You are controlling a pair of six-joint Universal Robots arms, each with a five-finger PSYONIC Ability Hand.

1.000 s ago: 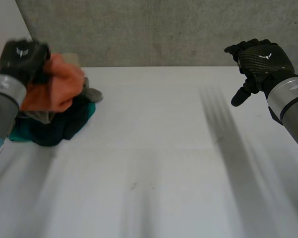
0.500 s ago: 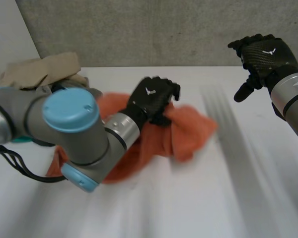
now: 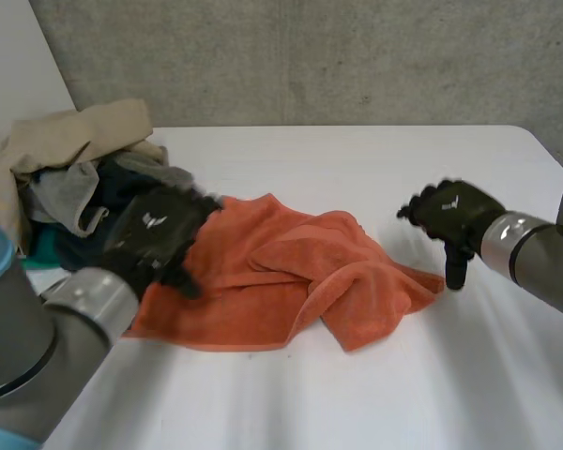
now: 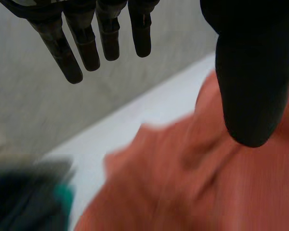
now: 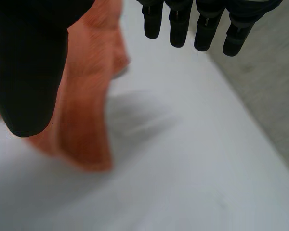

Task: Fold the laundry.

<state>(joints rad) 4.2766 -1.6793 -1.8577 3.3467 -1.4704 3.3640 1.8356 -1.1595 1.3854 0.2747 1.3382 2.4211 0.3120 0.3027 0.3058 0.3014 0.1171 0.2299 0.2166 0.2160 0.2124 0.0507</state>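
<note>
Head view: one orange towel [image 3: 291, 272], one clothes pile [image 3: 75, 178]; left hand [image 3: 155, 234], right hand [image 3: 450, 211], fingers [image 4: 62, 53] wide.

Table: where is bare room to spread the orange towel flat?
Free: the near strip of table in front of the orange towel, and the far strip between it and the wall. Crowded: the far-left corner, with the laundry pile and left hand; the right hand is at the towel's right corner.
</note>
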